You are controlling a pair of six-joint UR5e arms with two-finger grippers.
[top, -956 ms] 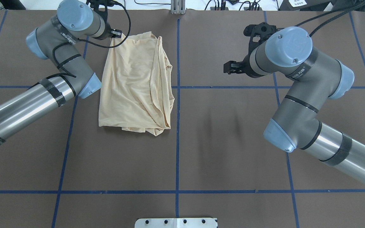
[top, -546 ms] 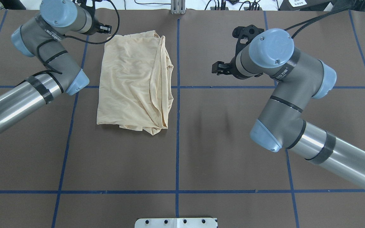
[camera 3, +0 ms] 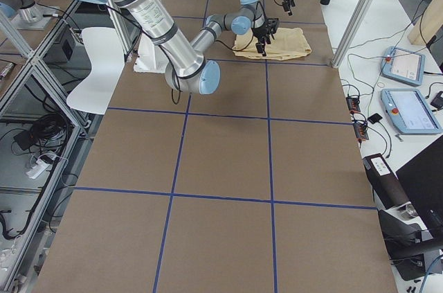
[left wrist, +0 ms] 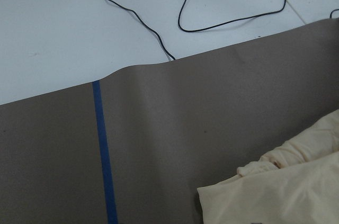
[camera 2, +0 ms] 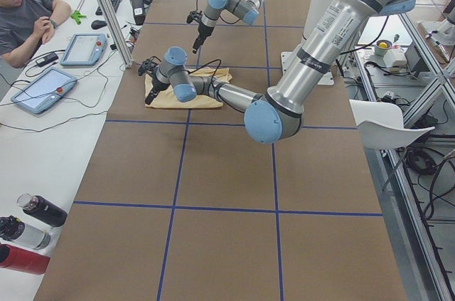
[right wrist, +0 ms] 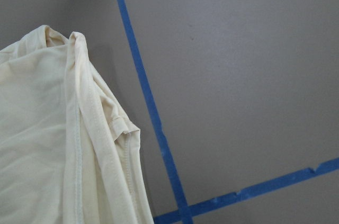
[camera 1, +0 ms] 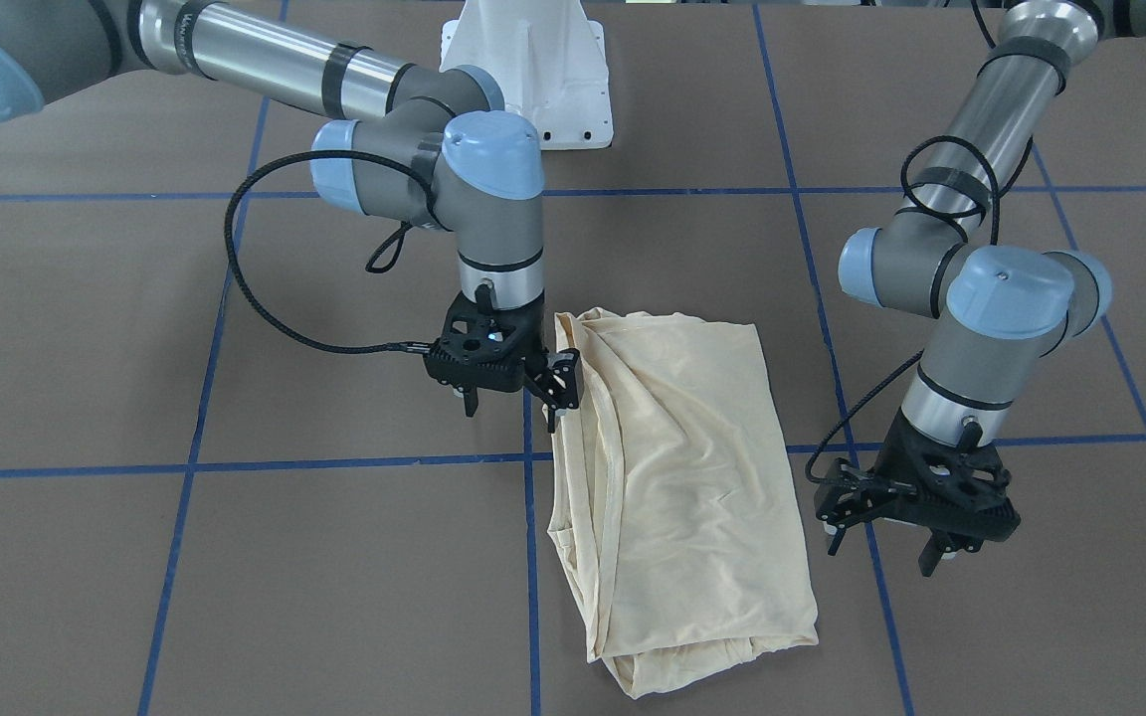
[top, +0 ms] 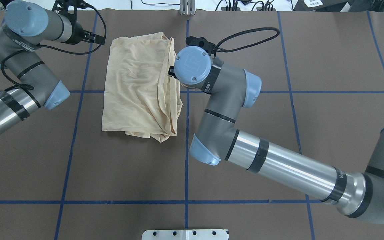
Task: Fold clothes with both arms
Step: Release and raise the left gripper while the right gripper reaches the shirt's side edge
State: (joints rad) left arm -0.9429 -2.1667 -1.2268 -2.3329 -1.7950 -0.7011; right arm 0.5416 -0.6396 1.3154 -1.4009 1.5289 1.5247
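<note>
Shirt [top: 135, 86]: thin, limp, light, lying folded in a rough rectangle left of centre on the tabletop [top: 112, 173]. It will likely sag and slide, so pinch stacked edges or corners. Left hand [camera 1: 881, 555]: fingers apart, empty, clear of its left side. Right hand [camera 1: 511, 413]: fingers apart, at its right edge. Versus 0.5 s ago: left backed off, right swung in, shirt unmoved.
</note>
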